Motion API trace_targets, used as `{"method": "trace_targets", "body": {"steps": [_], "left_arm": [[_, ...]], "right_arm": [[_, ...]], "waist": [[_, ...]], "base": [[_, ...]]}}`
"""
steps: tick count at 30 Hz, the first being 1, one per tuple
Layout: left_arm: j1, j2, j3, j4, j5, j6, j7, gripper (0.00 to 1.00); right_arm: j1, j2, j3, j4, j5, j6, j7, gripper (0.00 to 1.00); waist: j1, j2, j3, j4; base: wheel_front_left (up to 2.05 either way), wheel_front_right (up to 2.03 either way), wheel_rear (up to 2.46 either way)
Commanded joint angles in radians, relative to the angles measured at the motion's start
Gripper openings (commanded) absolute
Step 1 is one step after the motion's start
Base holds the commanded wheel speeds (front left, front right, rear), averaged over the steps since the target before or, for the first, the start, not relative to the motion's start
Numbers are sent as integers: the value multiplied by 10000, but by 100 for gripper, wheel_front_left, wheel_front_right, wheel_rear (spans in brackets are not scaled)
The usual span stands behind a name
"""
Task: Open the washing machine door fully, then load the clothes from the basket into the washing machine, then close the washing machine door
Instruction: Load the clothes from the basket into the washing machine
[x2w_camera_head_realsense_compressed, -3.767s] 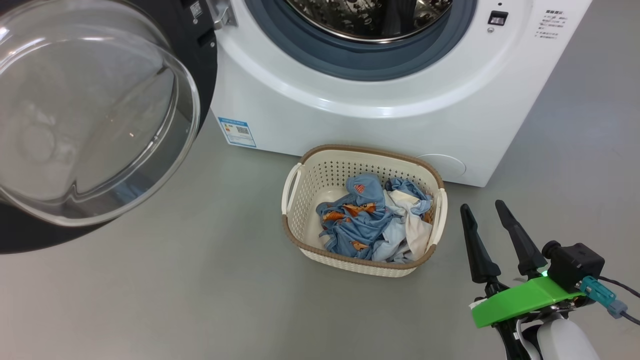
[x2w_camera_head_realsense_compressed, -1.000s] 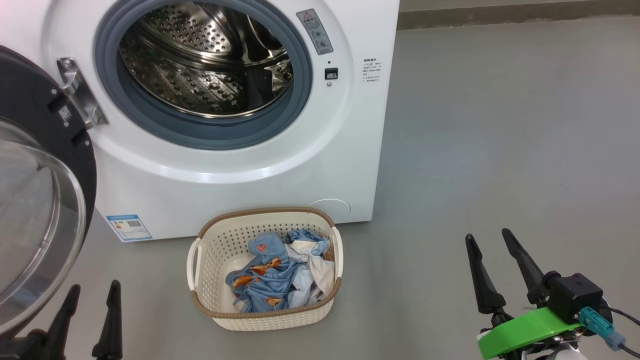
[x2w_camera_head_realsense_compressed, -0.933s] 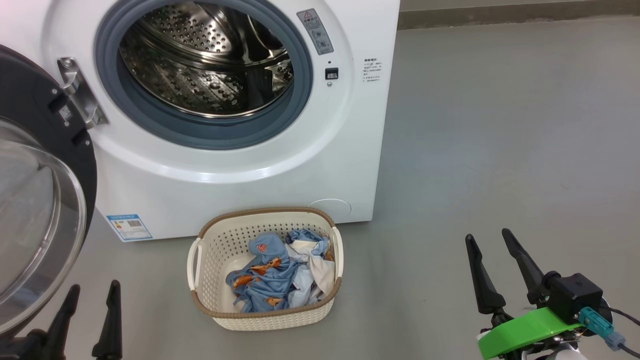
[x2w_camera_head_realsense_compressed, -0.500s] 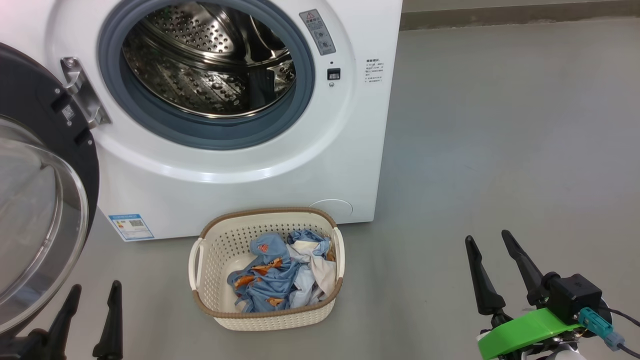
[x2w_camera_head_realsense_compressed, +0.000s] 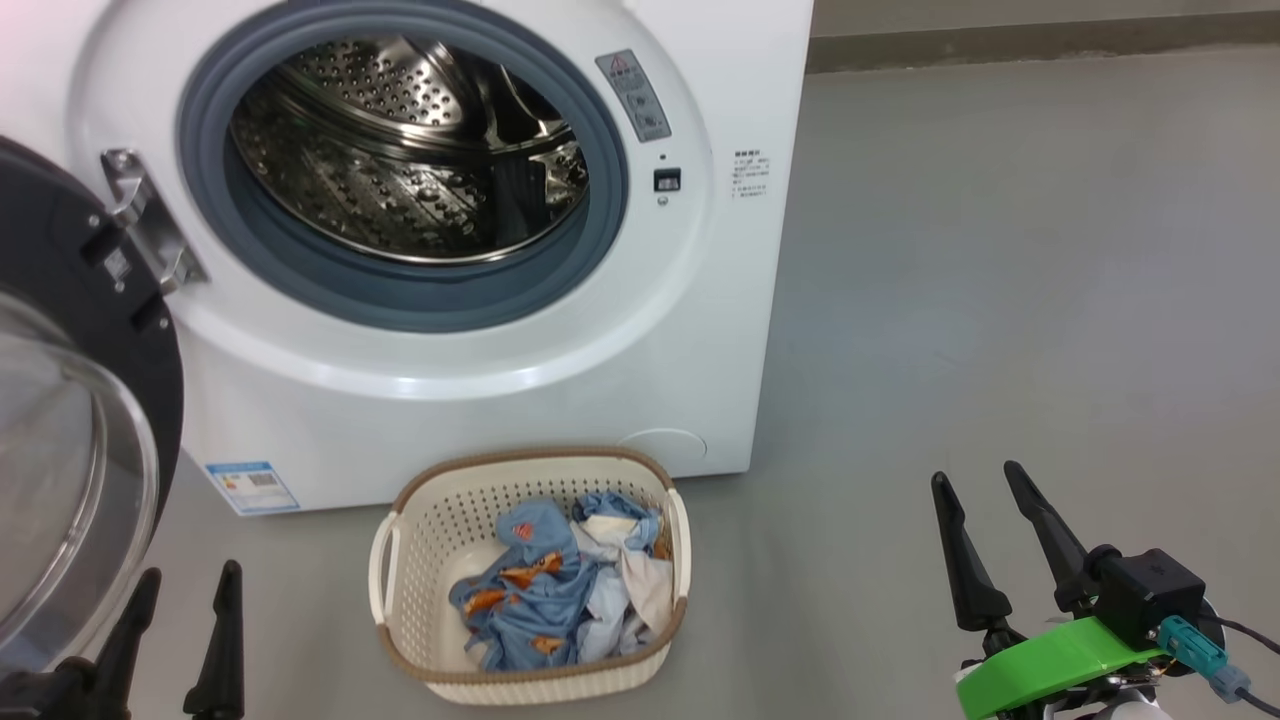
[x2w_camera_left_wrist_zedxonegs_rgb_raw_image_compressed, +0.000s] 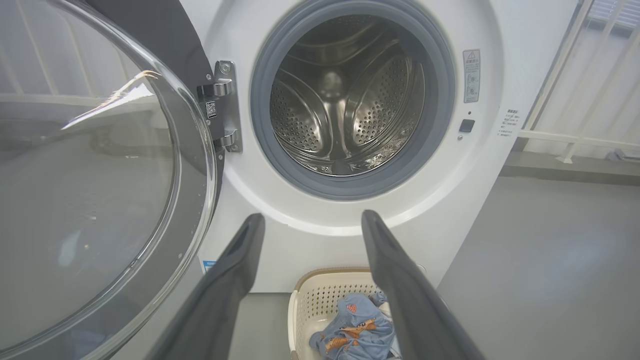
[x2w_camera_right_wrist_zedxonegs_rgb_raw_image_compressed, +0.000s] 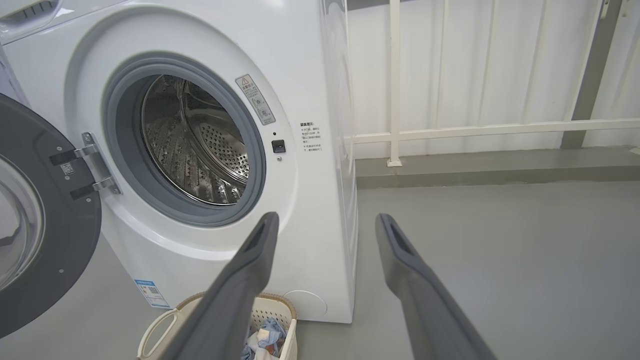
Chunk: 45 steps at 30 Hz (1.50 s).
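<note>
The smooth grey floor (x2w_camera_head_realsense_compressed: 1000, 300) carries a big white front-loading washing machine (x2w_camera_head_realsense_compressed: 470, 400) and, just in front of it, a small cream perforated plastic basket (x2w_camera_head_realsense_compressed: 445, 515).

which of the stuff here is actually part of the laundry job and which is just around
Part of the job:
washing machine, drum empty
washing machine door, open
basket on the floor
clothes inside it
left claw and right claw, both open and empty

Just around:
blue label
warning sticker
white railing
</note>
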Motion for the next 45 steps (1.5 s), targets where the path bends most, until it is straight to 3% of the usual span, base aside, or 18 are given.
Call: {"method": "trace_targets", "body": {"steps": [1,19,45], "left_arm": [[-406,308,409,-188,28,-15,-65,100],[-412,334,470,-279,4,-15,-65,100],[-360,266,510,-233,9,-15,-65,100]], "right_arm": [[-176,5,235,-234,136,16,-118,100],[-172,5,259,-265,161,16,-118,100],[-184,5,368,-194,131,16,-118,100]], "waist": [[0,-1,-1,1],[0,-1,55,18],[0,-1,55,112]], "base": [[143,-143,0],[121,-121,0],[3,-3,0]]}}
